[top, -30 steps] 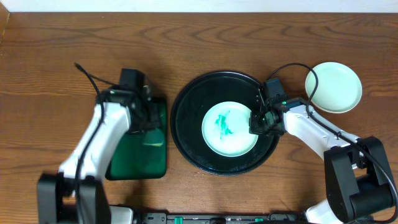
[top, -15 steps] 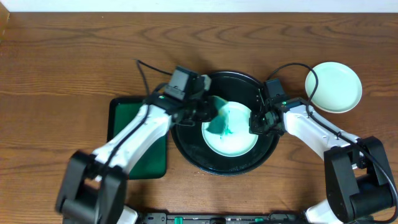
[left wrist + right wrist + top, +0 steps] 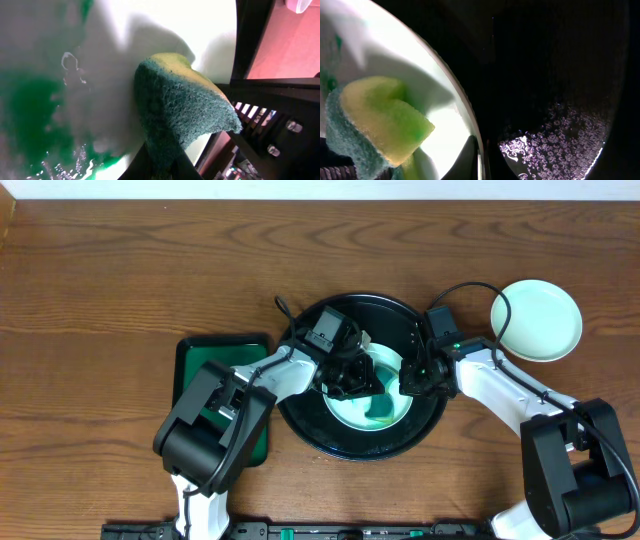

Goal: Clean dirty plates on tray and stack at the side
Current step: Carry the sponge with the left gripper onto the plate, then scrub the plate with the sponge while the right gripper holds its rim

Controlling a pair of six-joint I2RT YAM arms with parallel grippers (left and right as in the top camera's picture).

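Pale plate [image 3: 392,383], wet teal-green smears beside green-yellow sponge [image 3: 180,110]

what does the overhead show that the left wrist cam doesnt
Only the overhead: the green tray, the clean plate off to the right, and how the dirty plate sits inside the black tray. Only the left wrist: the scouring texture of the sponge and the foam bubbles. Both: the dirty plate with green smears.
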